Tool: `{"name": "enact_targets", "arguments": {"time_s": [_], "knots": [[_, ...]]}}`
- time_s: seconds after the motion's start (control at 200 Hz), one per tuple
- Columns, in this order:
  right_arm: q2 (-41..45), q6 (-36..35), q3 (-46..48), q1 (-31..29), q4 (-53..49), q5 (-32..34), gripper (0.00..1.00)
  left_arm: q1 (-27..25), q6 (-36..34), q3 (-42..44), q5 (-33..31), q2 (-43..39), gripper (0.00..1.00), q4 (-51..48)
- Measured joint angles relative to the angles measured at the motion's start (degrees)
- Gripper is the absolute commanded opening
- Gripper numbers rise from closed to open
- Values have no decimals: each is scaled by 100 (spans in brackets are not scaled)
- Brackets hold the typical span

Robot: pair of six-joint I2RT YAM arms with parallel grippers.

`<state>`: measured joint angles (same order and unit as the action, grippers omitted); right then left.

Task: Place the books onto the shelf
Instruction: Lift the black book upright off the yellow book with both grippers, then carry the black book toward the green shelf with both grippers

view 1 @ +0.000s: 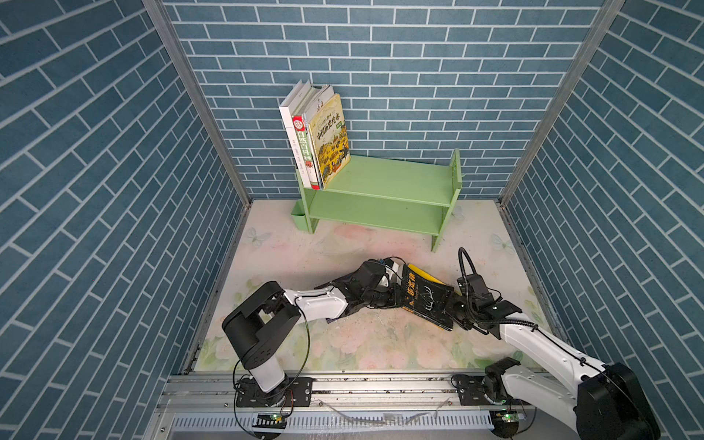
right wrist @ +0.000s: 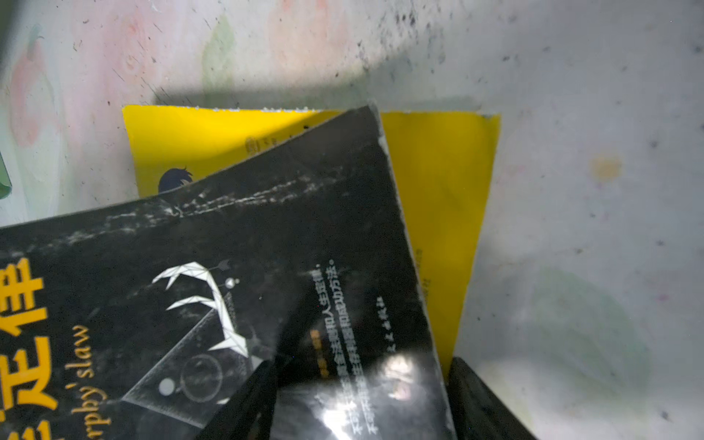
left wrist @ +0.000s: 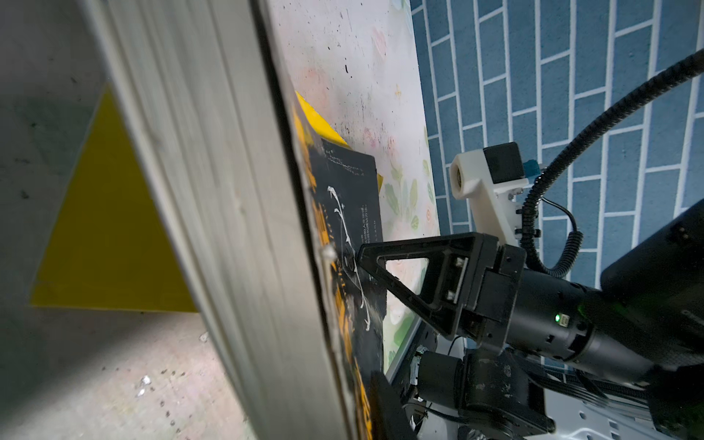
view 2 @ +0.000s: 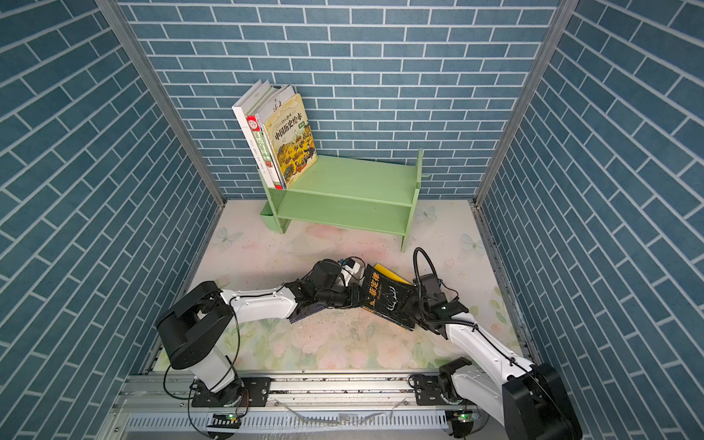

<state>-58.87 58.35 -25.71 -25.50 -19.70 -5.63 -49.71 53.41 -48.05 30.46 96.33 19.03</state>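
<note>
A black book [view 1: 426, 301] [view 2: 388, 301] [right wrist: 266, 247] with orange lettering sits tilted at the table's middle, over a bright yellow book [view 1: 423, 274] [right wrist: 438, 183] [left wrist: 106, 236]. My left gripper [view 1: 398, 295] [view 2: 356, 297] [left wrist: 343, 413] is shut on the black book's left edge. One of its fingers [left wrist: 384, 404] lies on the cover [left wrist: 343, 183]; the page block hides the other. At the book's right end my right gripper [view 1: 451, 304] [view 2: 409, 304] [right wrist: 362, 411] is open, and its fingers straddle the book's corner. Several books [view 1: 316, 141] [view 2: 274, 141] stand at the left of the green shelf's [view 1: 388, 179] [view 2: 350, 179] top tier.
A navy corner [view 1: 332, 320] [view 2: 301, 314] pokes out from under my left forearm. A small green cup [view 1: 299, 219] hangs on the shelf's left side. Blue brick walls close in three sides, and a metal rail [view 1: 343, 388] runs along the front.
</note>
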Motion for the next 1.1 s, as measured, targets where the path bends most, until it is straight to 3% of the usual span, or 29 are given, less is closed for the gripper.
{"name": "enact_targets", "arguments": {"time_s": [0.23, 0.605, 0.81, 0.945, 1.1], "knots": [[197, -11, -11, -11, -33, -2, 79, -22, -295, -116, -96, -164, 17, -417], [542, -450, -772, -4, -643, 433, 90, 17, -1735, -1014, -584, -1427, 13, -2516], [470, -887, -1161, 7, -160, 52, 92, 850, -1814, -1091, -195, -2319, 13, -3056], [269, -1106, -1655, 7, 573, -553, 93, 1499, -2004, -1532, -173, -2911, 13, -3652], [-192, -1185, -2194, 7, 1700, -1344, 93, 1843, -2361, -2098, -278, -3453, 13, -4162]]}}
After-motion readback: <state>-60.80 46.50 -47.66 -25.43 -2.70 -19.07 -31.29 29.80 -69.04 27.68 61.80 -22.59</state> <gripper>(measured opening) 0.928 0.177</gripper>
